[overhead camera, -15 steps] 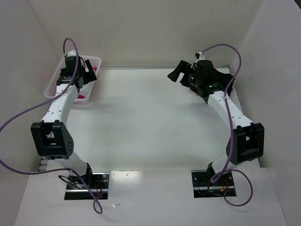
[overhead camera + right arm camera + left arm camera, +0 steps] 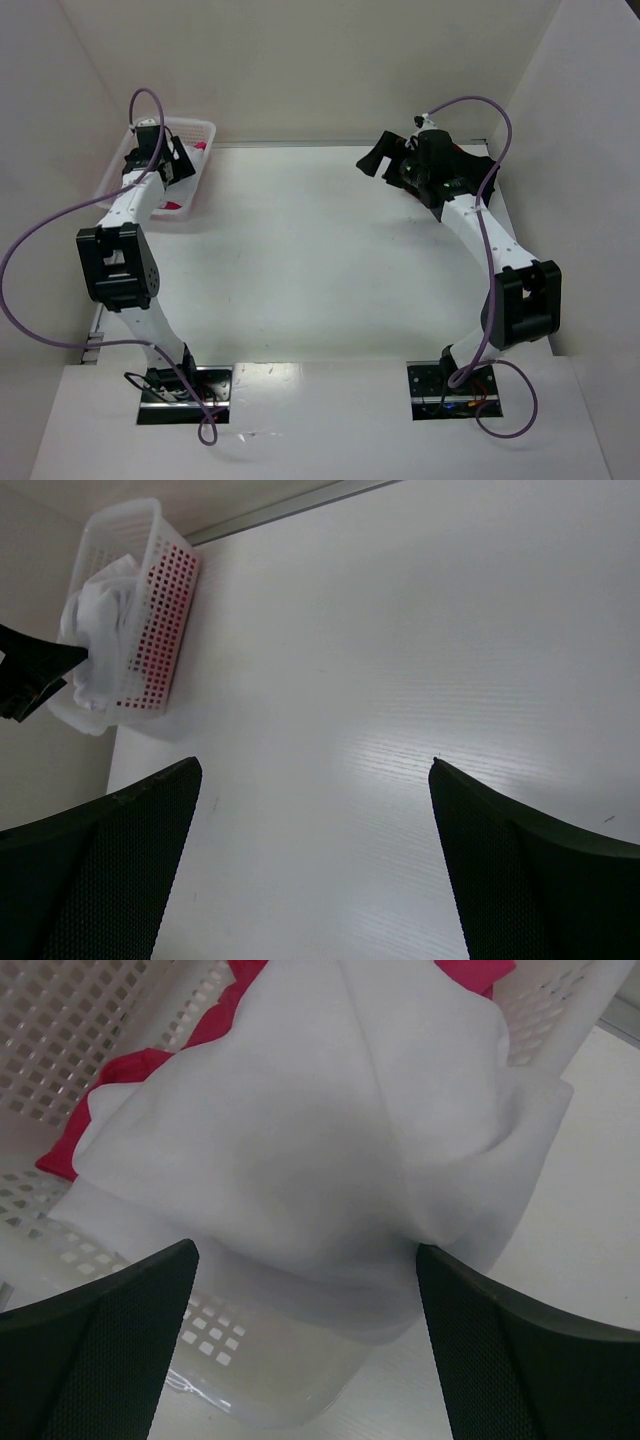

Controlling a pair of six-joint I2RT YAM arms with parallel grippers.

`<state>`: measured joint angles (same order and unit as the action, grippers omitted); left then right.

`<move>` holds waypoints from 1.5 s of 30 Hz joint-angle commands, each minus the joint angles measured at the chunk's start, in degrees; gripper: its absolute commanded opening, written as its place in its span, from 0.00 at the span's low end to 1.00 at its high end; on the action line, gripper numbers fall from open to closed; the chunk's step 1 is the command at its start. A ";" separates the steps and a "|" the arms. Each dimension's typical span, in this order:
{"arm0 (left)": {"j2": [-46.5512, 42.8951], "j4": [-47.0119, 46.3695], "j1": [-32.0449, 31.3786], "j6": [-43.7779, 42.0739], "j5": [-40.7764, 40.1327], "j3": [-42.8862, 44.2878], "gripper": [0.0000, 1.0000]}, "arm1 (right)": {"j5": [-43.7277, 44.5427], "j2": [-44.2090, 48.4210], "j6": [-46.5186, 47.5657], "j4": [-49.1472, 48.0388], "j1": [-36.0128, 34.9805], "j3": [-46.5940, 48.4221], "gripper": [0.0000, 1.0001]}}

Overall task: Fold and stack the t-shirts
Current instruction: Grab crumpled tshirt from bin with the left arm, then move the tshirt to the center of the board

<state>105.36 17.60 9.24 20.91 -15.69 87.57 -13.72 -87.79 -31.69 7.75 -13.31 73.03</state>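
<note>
A white t-shirt (image 2: 320,1130) is heaped in the white mesh basket (image 2: 60,1020) and hangs over its near rim. Under it lies a pink-magenta t-shirt (image 2: 120,1070). My left gripper (image 2: 305,1250) hovers open just in front of the white cloth, one finger on each side, gripping nothing. From above, the left gripper (image 2: 178,163) is over the basket (image 2: 200,125) at the back left, with pink cloth (image 2: 200,148) showing. My right gripper (image 2: 380,152) hangs open over bare table at the back right. In its wrist view the right gripper (image 2: 315,765) holds nothing.
Dark cloth (image 2: 478,165) lies under the right arm by the right wall. White walls close in the table on the left, back and right. From the right wrist, the basket (image 2: 150,610) with the white t-shirt (image 2: 100,630) sits far across the table.
The left arm's elbow has swung forward and its gripper has shifted slightly over the basket. The right arm has not moved.
</note>
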 commanded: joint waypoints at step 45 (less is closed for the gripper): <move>-30.67 13.42 -25.33 -2.57 34.11 13.62 0.00 | 0.88 24.54 -2.93 6.92 -3.39 -1.14 1.00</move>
<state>80.01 29.11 -13.39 16.55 10.98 104.53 -14.83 -72.83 -33.39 12.66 -16.27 73.45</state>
